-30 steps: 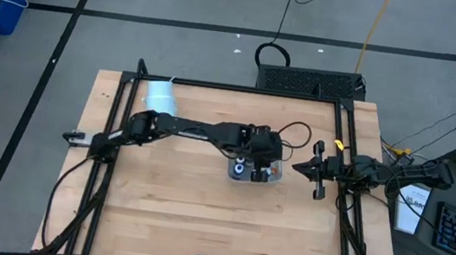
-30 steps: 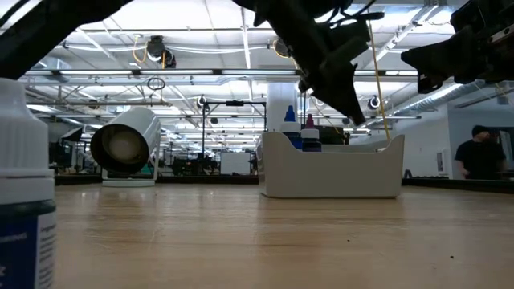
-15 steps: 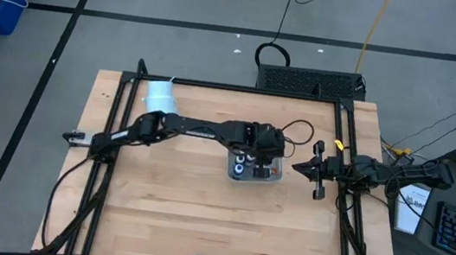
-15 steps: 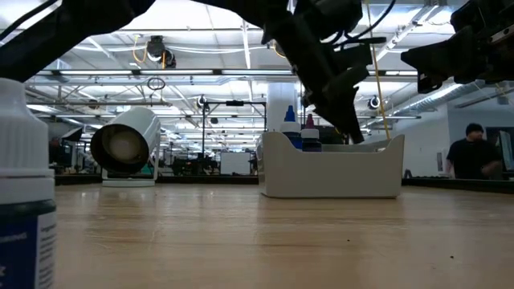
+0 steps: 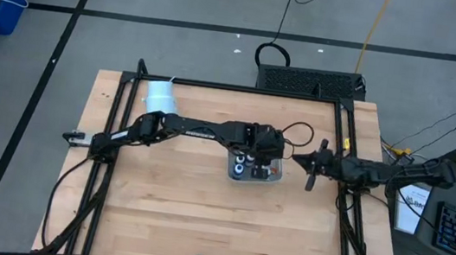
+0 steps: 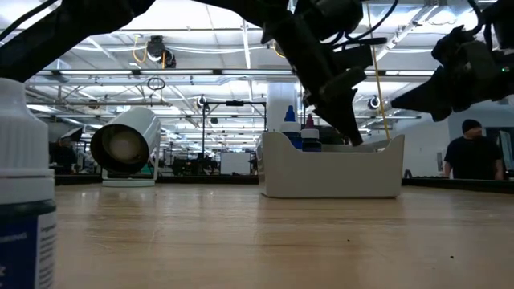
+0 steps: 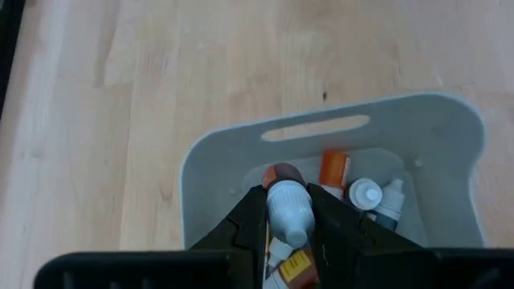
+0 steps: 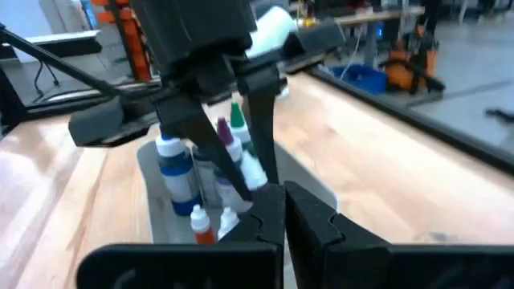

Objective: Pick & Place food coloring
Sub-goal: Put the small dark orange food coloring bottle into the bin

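Pale grey plastic forms the rectangular tray (image 7: pixel 450 120) with a slot handle in one wall, standing on the light wooden table (image 5: pixel 191 219). Reaching over it, the left gripper (image 7: pixel 287 215) has its two dark fingers (image 7: pixel 249 221) closed on a small white-capped food coloring bottle (image 7: pixel 287 210), pinched between them just above the tray's inside. Under and just beyond those fingers, more tiny bottles stand in the tray: an orange one (image 7: pixel 334 168), two white-capped ones (image 7: pixel 365 193) and a yellow-labelled one (image 7: pixel 295 269) near the fingers' base. From the table-level camera, blue and purple bottle tips (image 6: pixel 299 120) rise above the tray wall right beside the left fingers (image 6: pixel 341 104).

The right gripper (image 5: pixel 311 164) hovers just beside the tray on the side away from the left arm, its fingers (image 8: pixel 309 213) pressed together on nothing, pointing toward the bottles. A pale-blue-white cylindrical cup (image 5: pixel 161 96) lies on its side well apart from both sets of fingers, near the table's far edge. One more white-capped dark bottle (image 6: pixel 22 193) stands far from the tray, close to the low camera. A person in dark clothes (image 6: pixel 472 156) stands in the room behind.
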